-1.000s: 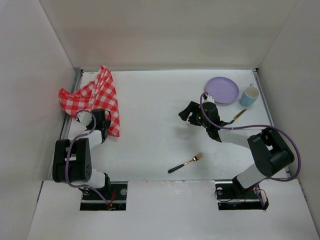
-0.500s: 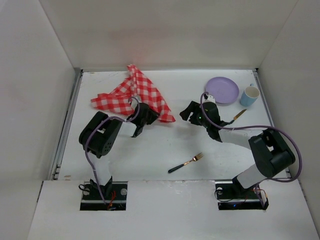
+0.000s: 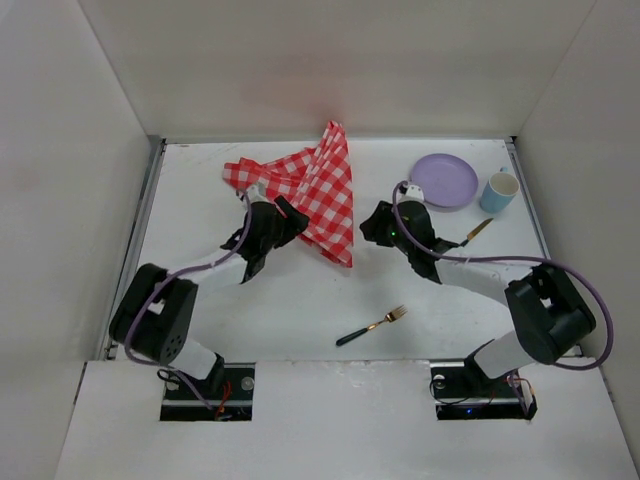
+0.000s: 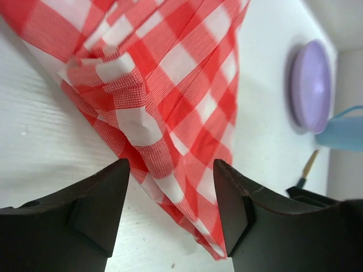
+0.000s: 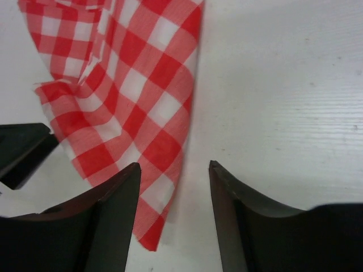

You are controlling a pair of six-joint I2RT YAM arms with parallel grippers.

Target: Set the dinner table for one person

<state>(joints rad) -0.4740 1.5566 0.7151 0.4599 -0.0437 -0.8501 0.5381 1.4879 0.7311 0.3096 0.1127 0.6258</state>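
A red-and-white checked cloth (image 3: 312,187) lies bunched on the white dinner table (image 3: 300,300), at the middle back. My left gripper (image 3: 284,222) sits at its left side. In the left wrist view the left gripper (image 4: 171,171) is open, and a fold of the cloth (image 4: 170,85) runs loose between its fingers. My right gripper (image 3: 372,228) is just right of the cloth. Its jaws (image 5: 173,170) stand open over the cloth's (image 5: 125,85) lower corner and bare table.
A lilac plate (image 3: 445,180) and a light-blue cup (image 3: 499,191) stand at the back right. A dark-handled knife (image 3: 478,230) lies near them. A gold fork with a black handle (image 3: 372,325) lies in front of the right arm. White walls surround the table.
My left gripper has dragged the cloth from the far left to the middle back of the table, then opened. The right jaws have narrowed.
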